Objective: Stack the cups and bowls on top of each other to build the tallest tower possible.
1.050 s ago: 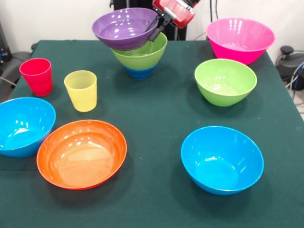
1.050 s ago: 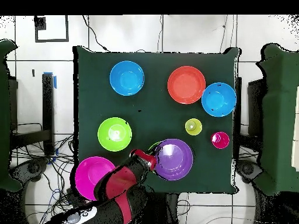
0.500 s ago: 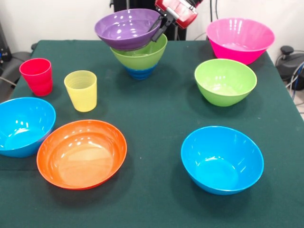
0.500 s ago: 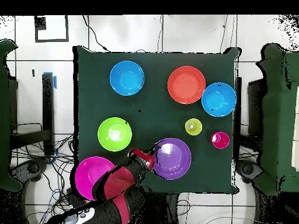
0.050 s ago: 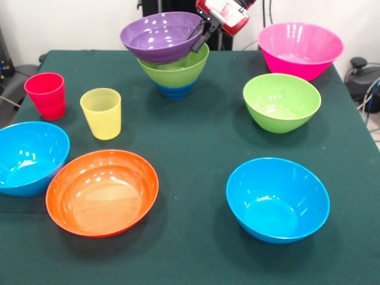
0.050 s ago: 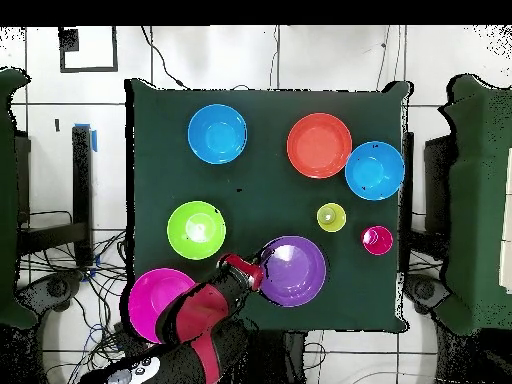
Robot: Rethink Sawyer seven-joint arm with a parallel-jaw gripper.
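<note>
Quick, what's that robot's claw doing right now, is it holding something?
End effector: shut on the rim of the purple bowl, held tilted over the lime green bowl.

A dark green cloth-covered counter (image 5: 196, 133) fills most of the front view, its fabric matte and evenly lit. Behind it rises a plain off-white wall (image 5: 65, 24). Seen from overhead, the counter (image 6: 160, 150) stands on a floor of pale square tiles (image 6: 330, 55) with dark grout lines. A black-outlined square marking (image 6: 88, 48) lies on the tiles near one corner. Loose black cables (image 6: 75, 265) trail over the floor beside the counter.
</note>
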